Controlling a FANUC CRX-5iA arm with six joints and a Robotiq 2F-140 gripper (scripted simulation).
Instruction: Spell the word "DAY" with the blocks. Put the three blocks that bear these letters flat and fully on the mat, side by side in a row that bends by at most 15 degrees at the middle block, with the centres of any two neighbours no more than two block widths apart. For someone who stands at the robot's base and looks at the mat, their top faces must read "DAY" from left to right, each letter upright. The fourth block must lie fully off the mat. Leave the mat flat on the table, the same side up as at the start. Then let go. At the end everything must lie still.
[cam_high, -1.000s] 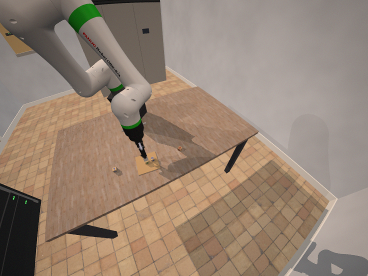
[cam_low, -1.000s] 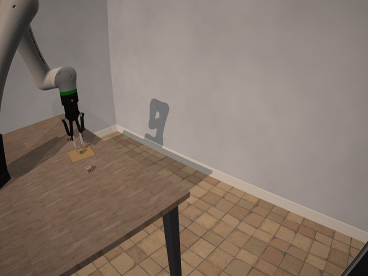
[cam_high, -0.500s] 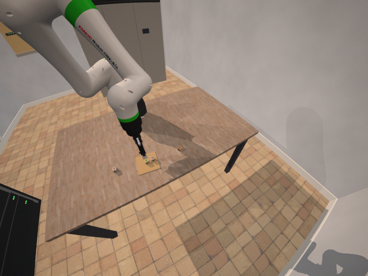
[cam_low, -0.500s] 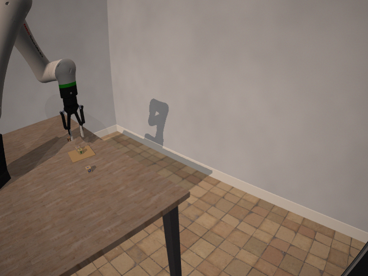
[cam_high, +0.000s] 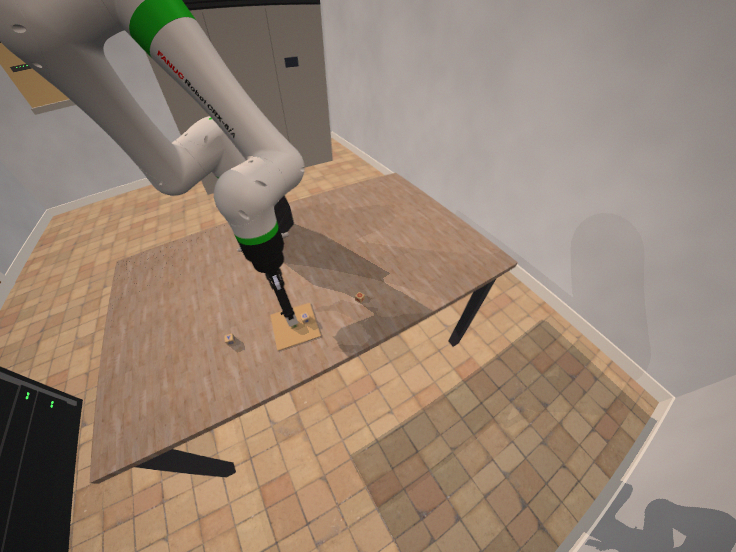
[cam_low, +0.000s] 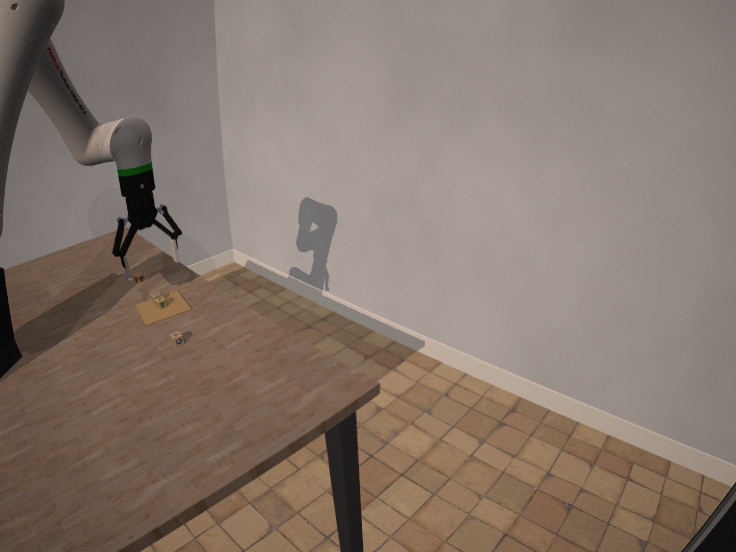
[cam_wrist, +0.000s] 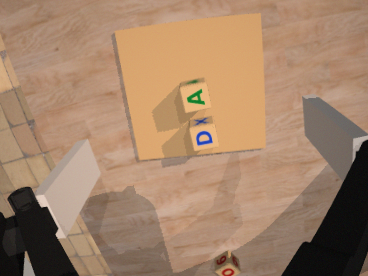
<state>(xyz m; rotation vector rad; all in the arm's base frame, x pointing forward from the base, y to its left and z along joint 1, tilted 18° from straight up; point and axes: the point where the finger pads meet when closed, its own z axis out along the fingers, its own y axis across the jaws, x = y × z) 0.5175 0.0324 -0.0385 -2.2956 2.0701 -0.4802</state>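
Is a brown table (cam_high: 178, 386) (cam_low: 148, 415) (cam_wrist: 55, 35), bearing a flat mat (cam_high: 291, 341) (cam_low: 160, 314) (cam_wrist: 225, 60). Also carries a red-marked block (cam_high: 359, 297) (cam_low: 139, 277) (cam_wrist: 227, 266) and blue-marked block (cam_high: 229, 338) (cam_low: 177, 339), off opposite sides.

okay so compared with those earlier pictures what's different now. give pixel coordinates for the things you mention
The claw (cam_high: 291, 320) (cam_low: 152, 270) (cam_wrist: 195, 137) has risen away from the mat (cam_high: 284, 341) (cam_low: 147, 314) (cam_wrist: 150, 55), and its fingers have spread wider, with nothing between them. The A block (cam_low: 160, 302) (cam_wrist: 195, 97), D block (cam_high: 304, 317) (cam_low: 155, 295) (cam_wrist: 204, 137), both blocks off the mat and the mat itself stayed put.
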